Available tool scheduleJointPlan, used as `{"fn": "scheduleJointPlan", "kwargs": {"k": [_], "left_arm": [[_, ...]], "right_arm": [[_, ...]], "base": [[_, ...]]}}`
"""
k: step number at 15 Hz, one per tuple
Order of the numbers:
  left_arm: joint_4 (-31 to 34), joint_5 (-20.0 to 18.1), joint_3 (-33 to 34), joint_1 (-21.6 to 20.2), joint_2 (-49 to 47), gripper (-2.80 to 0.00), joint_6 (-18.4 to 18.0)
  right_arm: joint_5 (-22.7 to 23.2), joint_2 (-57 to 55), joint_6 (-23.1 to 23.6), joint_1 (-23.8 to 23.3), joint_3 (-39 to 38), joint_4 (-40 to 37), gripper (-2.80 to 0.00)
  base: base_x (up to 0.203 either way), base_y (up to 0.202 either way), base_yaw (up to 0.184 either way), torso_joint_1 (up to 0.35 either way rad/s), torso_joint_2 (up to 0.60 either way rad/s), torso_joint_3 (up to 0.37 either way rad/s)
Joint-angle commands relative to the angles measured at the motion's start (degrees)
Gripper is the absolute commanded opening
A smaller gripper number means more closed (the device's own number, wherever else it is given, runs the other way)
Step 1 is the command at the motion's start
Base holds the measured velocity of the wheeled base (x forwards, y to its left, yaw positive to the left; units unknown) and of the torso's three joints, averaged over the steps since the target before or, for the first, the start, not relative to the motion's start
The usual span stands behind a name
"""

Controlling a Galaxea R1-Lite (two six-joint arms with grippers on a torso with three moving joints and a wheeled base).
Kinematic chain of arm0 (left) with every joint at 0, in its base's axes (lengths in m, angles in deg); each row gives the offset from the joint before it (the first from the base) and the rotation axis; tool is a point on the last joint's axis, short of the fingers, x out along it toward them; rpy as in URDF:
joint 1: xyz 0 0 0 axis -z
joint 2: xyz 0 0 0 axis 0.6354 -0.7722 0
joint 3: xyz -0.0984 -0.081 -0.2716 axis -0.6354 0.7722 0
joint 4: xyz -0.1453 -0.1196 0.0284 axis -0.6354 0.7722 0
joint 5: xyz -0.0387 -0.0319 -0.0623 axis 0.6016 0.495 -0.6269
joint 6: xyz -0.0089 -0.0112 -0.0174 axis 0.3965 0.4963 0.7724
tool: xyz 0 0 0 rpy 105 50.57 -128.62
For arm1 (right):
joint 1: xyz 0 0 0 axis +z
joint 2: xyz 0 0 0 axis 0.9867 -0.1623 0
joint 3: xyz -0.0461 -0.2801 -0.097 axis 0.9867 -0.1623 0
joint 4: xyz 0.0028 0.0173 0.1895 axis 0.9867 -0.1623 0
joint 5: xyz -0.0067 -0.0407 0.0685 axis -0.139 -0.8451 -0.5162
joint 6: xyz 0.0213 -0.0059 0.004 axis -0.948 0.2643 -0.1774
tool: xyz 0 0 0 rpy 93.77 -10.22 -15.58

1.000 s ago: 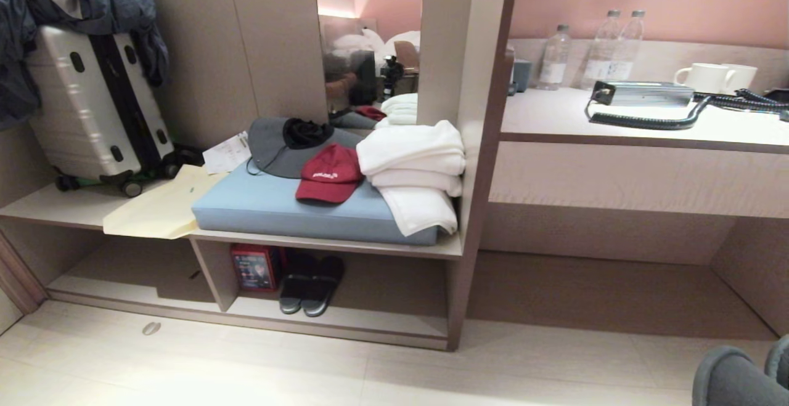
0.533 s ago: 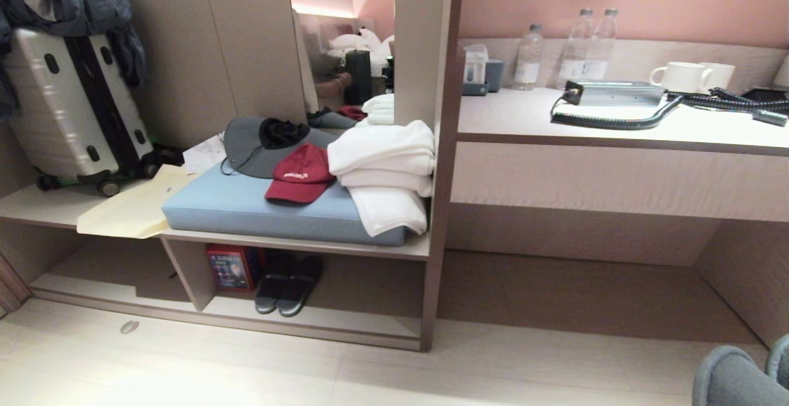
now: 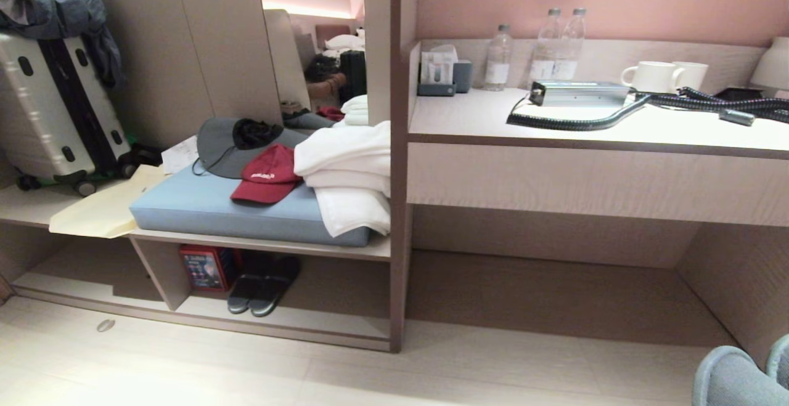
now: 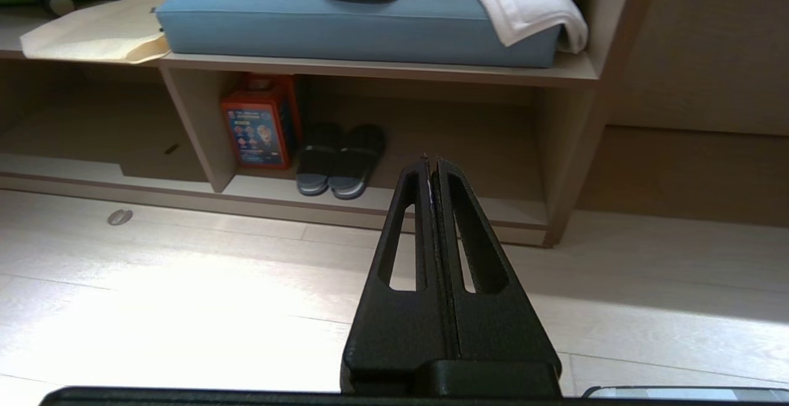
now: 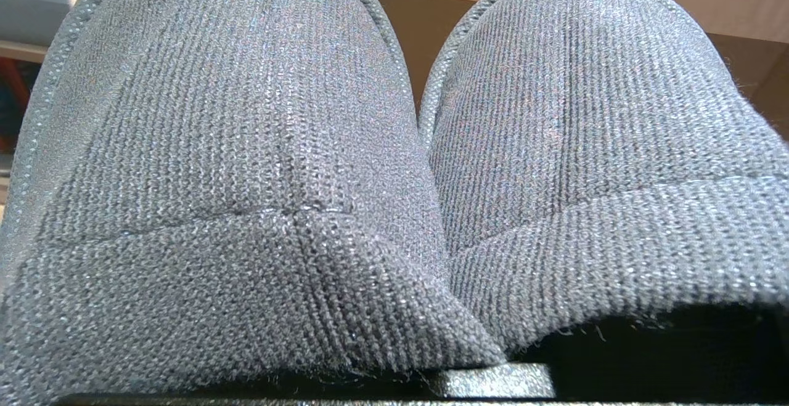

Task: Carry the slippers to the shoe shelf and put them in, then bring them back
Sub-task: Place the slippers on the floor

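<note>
Low at the left of the head view stands the shoe shelf (image 3: pixel 290 327), a pale wood-grain unit whose two open compartments are split by an upright divider (image 3: pixel 157 270). The right compartment holds a red box (image 3: pixel 203 268) against the divider, and just beside it a pair of black slides (image 3: pixel 262 286) with their toes pointing inward. On the board above lie a blue cushion (image 3: pixel 216 212), a red cap (image 3: pixel 265 175) and folded white towels (image 3: pixel 345 166). A suitcase (image 3: pixel 49 110) stands at the far left. The long desk counter (image 3: pixel 555 125) to the right carries water bottles (image 3: pixel 542 45) and two mugs (image 3: pixel 653 76). The slippers (image 3: pixel 733 378), a grey knit pair, show only their toes in the bottom right corner, well apart from the shelf and above the pale floor (image 3: pixel 308 375).

From the left wrist, the left gripper (image 4: pixel 431 162) points down and forward at the floor in front of the shelf (image 4: pixel 382 212). Its two black fingers (image 4: pixel 404 239) are pressed together and hold nothing. Beyond its tip sit the black slides (image 4: pixel 339 159) and the red box (image 4: pixel 259 122) in the right compartment, under the cushion (image 4: pixel 345 21).

From the right wrist, the slippers (image 5: pixel 246 147) fill nearly the whole picture, side by side and touching, with their rounded toes pointing away from the camera. The right gripper lies hidden beneath their fabric. Its fingers cannot be seen, but they are closed tight, pinching the pair at the opening edges nearest the camera.
</note>
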Motion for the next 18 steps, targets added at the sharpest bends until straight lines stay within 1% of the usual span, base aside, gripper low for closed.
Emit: {"fn": "scheduleJointPlan", "kwargs": {"k": [1,13,15,18], "left_arm": [[-0.01,0.04,0.09,0.00,-0.05,-2.80,0.05],[-0.01,0.04,0.09,0.00,-0.05,-2.80,0.05],[-0.01,-0.04,0.09,0.00,-0.05,-2.80,0.05],[0.07,-0.04,0.09,0.00,-0.05,-2.80,0.05]], "right_arm": [[0.04,0.01,0.05,-0.07,-0.09,-0.01,-2.80],[0.04,0.10,0.05,0.01,-0.09,-0.01,-2.80],[0.04,0.10,0.05,0.01,-0.09,-0.01,-2.80],[0.04,0.07,0.05,0.01,-0.09,-0.01,-2.80]], "base": [[0.000,-0.199,0.000,0.011,0.00,-0.002],[0.000,-0.195,0.002,0.001,0.00,0.002],[0.000,-0.102,0.003,0.002,0.00,0.001],[0.000,0.000,0.000,0.000,0.00,0.000]]}}
